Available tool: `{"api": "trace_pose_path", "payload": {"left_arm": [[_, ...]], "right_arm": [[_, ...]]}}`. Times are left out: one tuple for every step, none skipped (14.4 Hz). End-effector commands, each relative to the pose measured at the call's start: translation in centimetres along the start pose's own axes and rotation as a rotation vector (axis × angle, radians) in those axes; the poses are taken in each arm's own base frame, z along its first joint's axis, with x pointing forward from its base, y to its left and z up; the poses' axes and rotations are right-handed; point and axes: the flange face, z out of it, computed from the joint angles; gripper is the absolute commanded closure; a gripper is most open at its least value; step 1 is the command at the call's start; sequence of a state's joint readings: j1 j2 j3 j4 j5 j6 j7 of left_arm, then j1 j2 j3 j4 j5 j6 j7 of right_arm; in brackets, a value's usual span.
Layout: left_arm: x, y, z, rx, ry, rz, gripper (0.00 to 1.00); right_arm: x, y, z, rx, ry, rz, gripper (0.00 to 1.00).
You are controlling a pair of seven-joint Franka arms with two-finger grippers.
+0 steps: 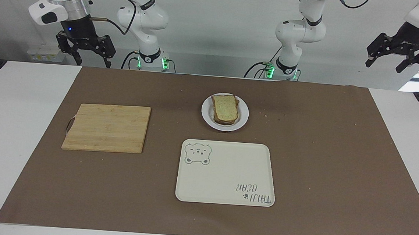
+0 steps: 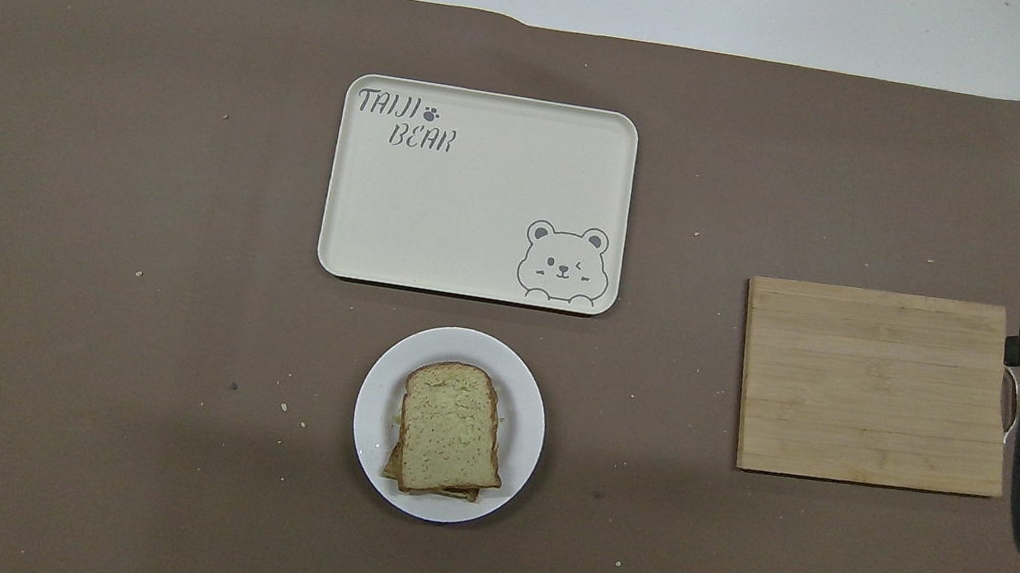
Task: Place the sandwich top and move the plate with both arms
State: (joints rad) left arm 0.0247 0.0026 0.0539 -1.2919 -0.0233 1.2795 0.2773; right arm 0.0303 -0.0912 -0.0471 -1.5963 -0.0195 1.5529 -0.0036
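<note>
The sandwich top (image 1: 225,108), a pale speckled bread slice with a brown crust, lies on top of a stack of slices on the small white plate (image 1: 243,114). The plate sits on the brown mat, nearer to the robots than the tray. Both also show in the overhead view, the bread (image 2: 450,427) on the plate (image 2: 525,430). My right gripper (image 1: 88,59) is open and empty, raised over the table's edge at the right arm's end. My left gripper (image 1: 385,64) is open and empty, raised high off the left arm's end of the table, where that arm waits.
A cream tray with a bear drawing (image 1: 227,174) (image 2: 471,210) lies just farther from the robots than the plate. A wooden cutting board (image 1: 107,127) (image 2: 874,387) lies toward the right arm's end. Crumbs dot the brown mat.
</note>
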Motion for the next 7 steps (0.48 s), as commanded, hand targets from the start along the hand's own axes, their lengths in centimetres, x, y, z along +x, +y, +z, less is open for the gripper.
{"api": "trace_pose_path", "payload": {"left_arm": [[-0.68, 0.0, 0.07, 0.011, -0.002, -0.004, 0.0], [-0.66, 0.0, 0.05, 0.011, 0.0, -0.004, 0.0], [-0.68, 0.0, 0.07, 0.011, -0.002, -0.004, 0.0], [-0.74, 0.02, -0.01, 0.011, 0.0, -0.004, 0.0], [-0.74, 0.02, -0.01, 0.011, 0.0, -0.004, 0.0], [-0.74, 0.02, -0.01, 0.011, 0.0, -0.004, 0.0], [-0.66, 0.0, 0.05, 0.011, 0.0, -0.004, 0.0]], "right_arm": [[-0.58, 0.4, 0.06, -0.016, -0.008, -0.027, 0.0], [-0.71, 0.4, 0.23, -0.016, -0.01, -0.027, 0.0], [-0.85, 0.4, 0.13, -0.016, -0.008, -0.028, 0.0], [-0.92, 0.48, 0.2, -0.016, -0.011, -0.027, 0.0], [-0.94, 0.48, 0.22, -0.016, -0.013, -0.027, 0.0], [-0.94, 0.48, 0.22, -0.016, -0.013, -0.027, 0.0], [-0.89, 0.4, 0.3, -0.016, -0.014, -0.028, 0.0]]}}
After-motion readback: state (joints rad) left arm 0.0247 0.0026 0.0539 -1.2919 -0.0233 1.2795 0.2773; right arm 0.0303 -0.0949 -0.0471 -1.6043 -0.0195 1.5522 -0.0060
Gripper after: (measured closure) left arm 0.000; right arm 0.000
